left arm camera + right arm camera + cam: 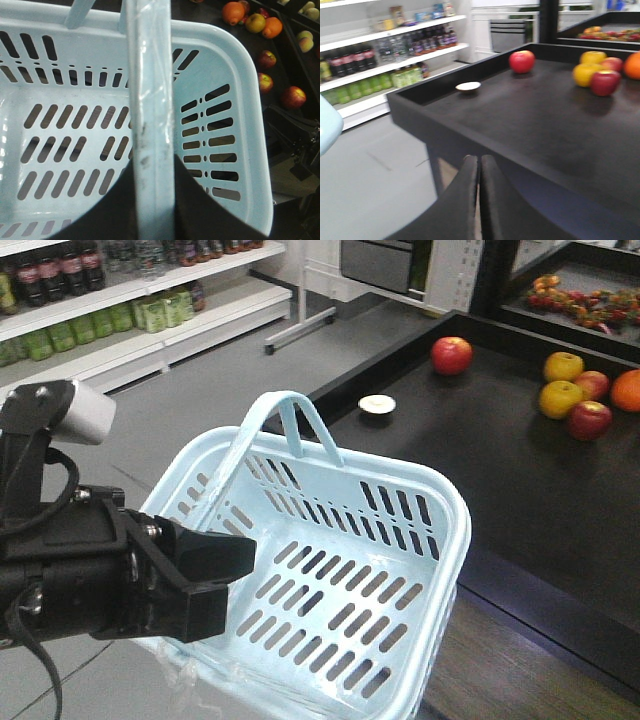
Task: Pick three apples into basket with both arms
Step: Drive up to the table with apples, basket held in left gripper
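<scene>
Pale blue-white slotted plastic basket (pixel 455 540) hangs near and to the left of the black raised-edge table (pixel 500 490), with its right corner over the table's near edge. The black left gripper (pixel 220 585) grips it. In the wrist view its jaws press on either side of a pale blue basket bar (pixel 150 100) wrapped in clear film. A silver-grey cylinder (pixel 85 412) sits above that arm.

The black right gripper (pixel 480 159) is low before the table's near edge, its fingers pressed together with nothing between them.

One round red apple (pixel 451 355) lies alone at the far side of the table. Two more red apples (pixel 592 385) (pixel 590 420) lie far right, huddled against two yellow apples (pixel 558 398) and just beside an orange (pixel 628 390). A small white dish (pixel 377 404) rests by the table's far-left edge. White shelves of bottles (pixel 100 300) stand far left.
</scene>
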